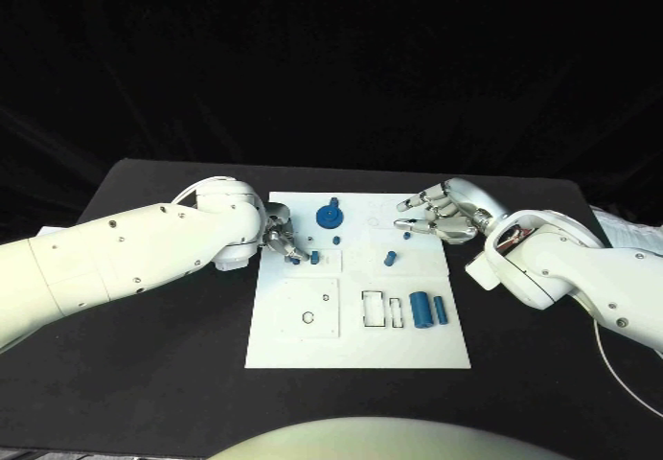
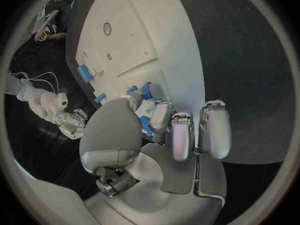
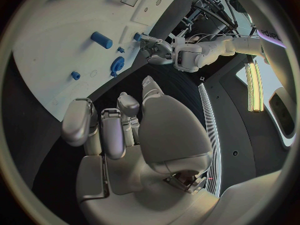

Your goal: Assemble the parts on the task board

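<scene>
The white task board [image 1: 356, 335] lies mid-table. A round blue part [image 1: 331, 216] stands near its far edge, a blue peg [image 1: 391, 257] sits further right, and two blue cylinders [image 1: 428, 310] lie toward the near right. My left hand [image 1: 284, 240] hovers over the board's left edge, its fingertips at a small blue part [image 1: 315, 256]. The left wrist view shows that part [image 2: 145, 91] against the thumb tip; whether it is gripped is unclear. My right hand [image 1: 440, 216] hangs over the far right corner, fingers [image 3: 112, 132] apart and holding nothing.
A square inset plate [image 1: 302, 311] with small holes takes up the board's near left. Outlined slots [image 1: 376, 309] lie beside the cylinders. Bare black table [image 1: 166, 383] surrounds the board on all sides.
</scene>
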